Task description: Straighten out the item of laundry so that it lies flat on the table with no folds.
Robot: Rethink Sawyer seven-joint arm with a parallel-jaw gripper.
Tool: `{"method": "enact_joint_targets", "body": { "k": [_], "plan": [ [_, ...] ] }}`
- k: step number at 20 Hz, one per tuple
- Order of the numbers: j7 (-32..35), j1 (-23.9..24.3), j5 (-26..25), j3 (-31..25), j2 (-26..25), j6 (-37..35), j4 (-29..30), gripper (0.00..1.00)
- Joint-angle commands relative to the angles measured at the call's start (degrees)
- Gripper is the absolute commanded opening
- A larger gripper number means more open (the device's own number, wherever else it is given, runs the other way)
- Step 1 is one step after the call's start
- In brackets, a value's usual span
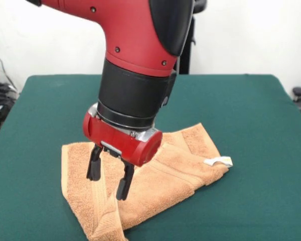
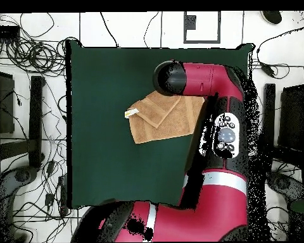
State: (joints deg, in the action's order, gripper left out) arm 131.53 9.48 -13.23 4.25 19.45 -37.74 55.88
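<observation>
Front view: orange-tan terry towel (image 1: pixel 155 186) lying on dark green felt-like bench (image 1: pixel 251 115), toward the near middle, still partly folded. Looped, nubby pile across the cloth; flatter woven bands running along the near-left strip and across the right-hand flap. One layer doubled over another, giving a raised diagonal ridge through the middle and a narrow folded strip trailing to the picture's lower edge. Small white tag (image 1: pixel 218 161) sticking out at the right corner, resting on the green. Red and black arm (image 1: pixel 135 55) coming down from above, glossy red shell over a black cylindrical wrist, ending in a red block carrying the gripper (image 1: pixel 108 182). Two black fingers (image 1: pixel 94 164) spread apart with a clear gap between them, tips down over the towel's left part, either touching the pile or somewhere above it; cannot tell which. Nothing pinched between them

Overhead view: same towel (image 2: pixel 156 120) near the middle of the bench (image 2: pixel 104 164), an uneven four-sided shape with one flap lapped over the rest and a visible diagonal crease. Tag (image 2: pixel 132 112) showing white at the left corner. Arm (image 2: pixel 208 82) crossing over the towel's upper right part, its rounded black end covering the cloth there; gripper and fingers hidden beneath it in this view. Bench top matte and even, far larger than the towel, green showing on every side of the cloth
</observation>
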Motion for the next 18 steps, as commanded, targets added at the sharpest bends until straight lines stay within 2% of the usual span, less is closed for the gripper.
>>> {"method": "enact_joint_targets", "body": {
  "k": [1, 18],
  "plan": [
    [12.0, -2.1, 2.3, -1.5, -4.5, 3.9, 8.6, 1.0],
    [8.7, -2.3, 4.0, -2.3, -8.2, 3.9, 6.0, 1.0]
  ]
}}
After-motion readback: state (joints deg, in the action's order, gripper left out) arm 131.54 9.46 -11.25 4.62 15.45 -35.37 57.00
